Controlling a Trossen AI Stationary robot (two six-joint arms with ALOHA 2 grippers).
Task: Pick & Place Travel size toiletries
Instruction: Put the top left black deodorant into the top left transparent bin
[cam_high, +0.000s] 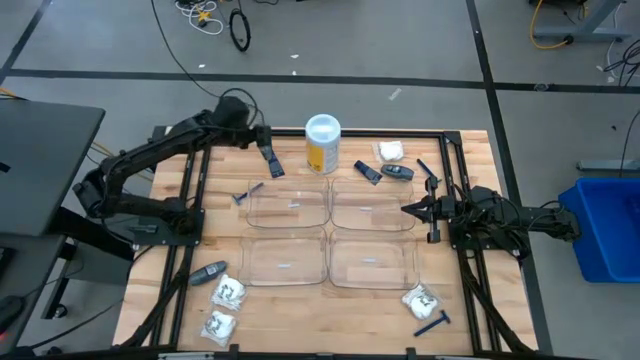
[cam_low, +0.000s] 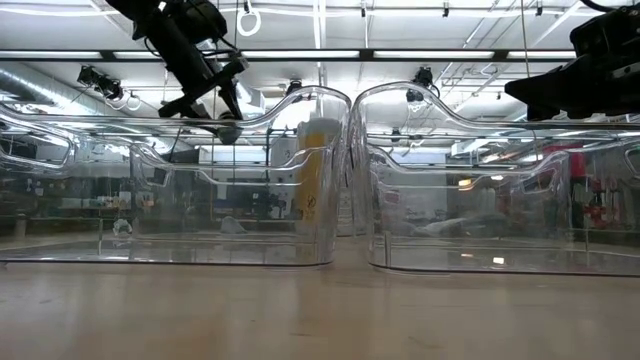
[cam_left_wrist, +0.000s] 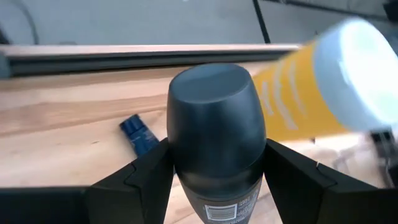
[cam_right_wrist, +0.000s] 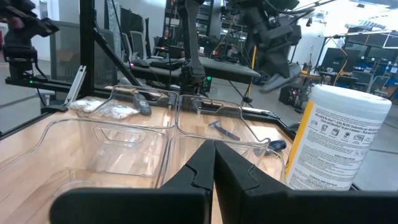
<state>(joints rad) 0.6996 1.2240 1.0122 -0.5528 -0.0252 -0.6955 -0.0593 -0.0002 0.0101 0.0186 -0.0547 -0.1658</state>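
A: Left end effector (cam_high: 272, 166)?
B: Clamped on a dark grey oval deodorant stick (cam_left_wrist: 216, 134), held up in the air at upper centre of the high view, just left of the tall yellow canister with white lid (cam_high: 322, 144). The wrist view shows both fingers (cam_left_wrist: 140, 179) pressing the stick's sides.

A: Right one?
B: Right end effector (cam_high: 408, 210) is pinched closed with nothing in it, parked at the right edge of the four clear plastic rectangular trays (cam_high: 288, 205).

A: Other items?
B: Thin blue disposable razor (cam_high: 247, 192) lies left of the upper-left tray; white crinkly packets (cam_high: 228, 291) and another grey stick (cam_high: 208, 272) are at lower left on the wooden surface (cam_high: 160, 300).

A: How to do this step well?
B: Probably carry the stick over the upper-left tray (nearest one, looks empty), keep clear of the canister, lower inside the rim before letting go so it doesn't bounce out. Don't squeeze harder; the smooth shell could squirt from the fingers.
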